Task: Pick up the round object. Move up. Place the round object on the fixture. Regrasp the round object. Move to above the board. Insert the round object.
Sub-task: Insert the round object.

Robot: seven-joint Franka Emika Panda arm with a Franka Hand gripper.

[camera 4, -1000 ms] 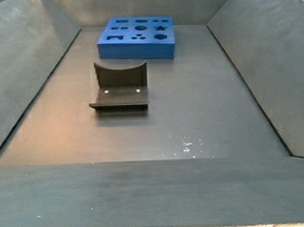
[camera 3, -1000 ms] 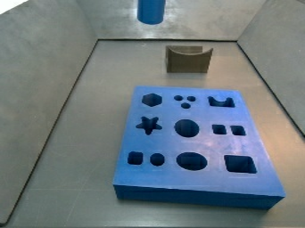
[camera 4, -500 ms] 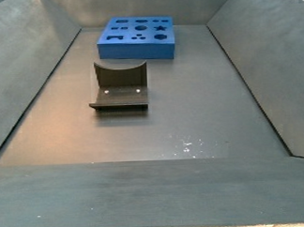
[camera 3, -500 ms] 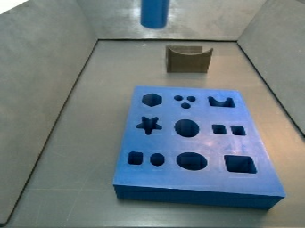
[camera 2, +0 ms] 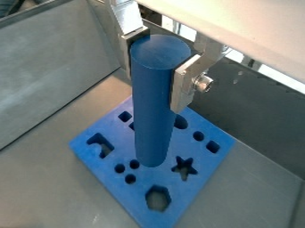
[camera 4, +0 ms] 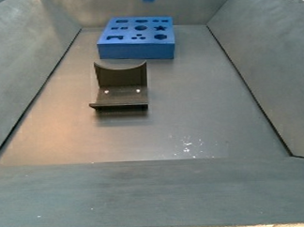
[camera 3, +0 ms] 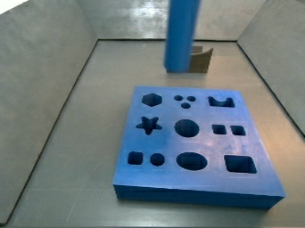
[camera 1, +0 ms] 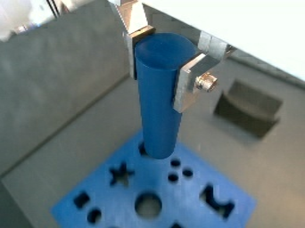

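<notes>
The long, smooth blue cylindrical peg [camera 3: 184, 34] has dropped well into sight over half a second, upright, pinched near its top by the claw [camera 2: 160, 61]. It hangs above the flat blue board [camera 2: 149, 158] of cut-outs, so insertion looks close.

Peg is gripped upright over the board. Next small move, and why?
Probably a straight, slow descent, after any small sideways trim. In both wrist views the gripper holds the long blue cylindrical peg upright, its lower end hanging over the round holes of the flat blue board. It does not touch yet, so centre it first.
</notes>
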